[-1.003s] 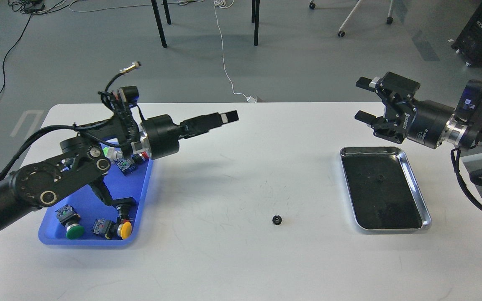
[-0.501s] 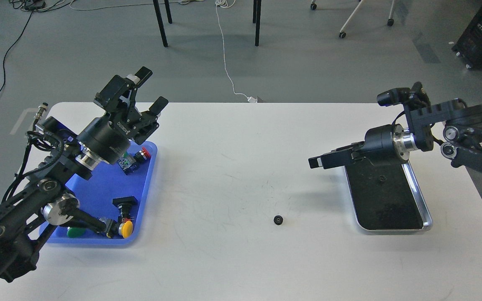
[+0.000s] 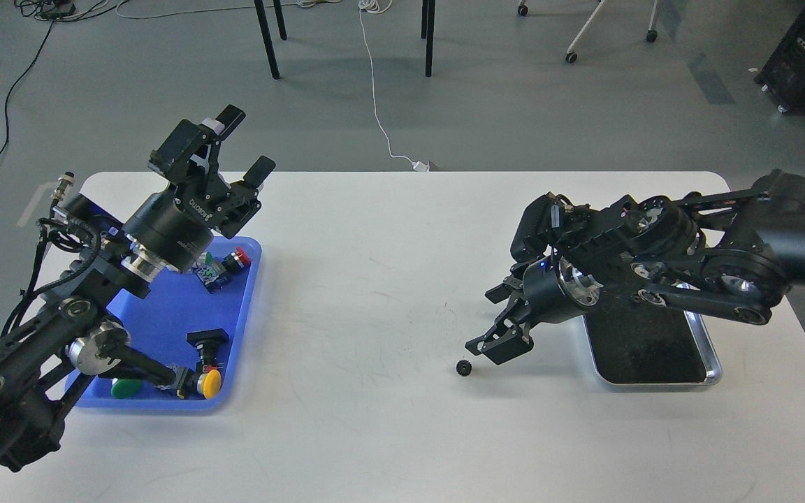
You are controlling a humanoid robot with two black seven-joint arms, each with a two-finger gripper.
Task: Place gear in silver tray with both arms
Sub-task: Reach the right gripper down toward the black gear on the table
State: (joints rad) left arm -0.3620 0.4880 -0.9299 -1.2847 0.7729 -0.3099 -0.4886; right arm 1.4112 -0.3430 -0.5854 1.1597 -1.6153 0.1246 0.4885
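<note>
A small black gear (image 3: 464,367) lies on the white table (image 3: 388,279), in front of centre. My right gripper (image 3: 488,349) is open and empty, lowered close to the table, its fingertips just right of the gear and apart from it. The silver tray (image 3: 706,349) sits at the right, its far part hidden by my right arm. My left gripper (image 3: 247,148) is open and empty, raised above the far end of the blue tray (image 3: 165,314), pointing up and away.
The blue tray at the left holds several push-button parts, among them one yellow (image 3: 211,381), one green (image 3: 125,388) and one red (image 3: 240,257). Chair legs and cables lie on the floor beyond the table's far edge.
My right arm has swung left and down from above the silver tray to just beside the gear. My left gripper has barely moved over the last half second.
</note>
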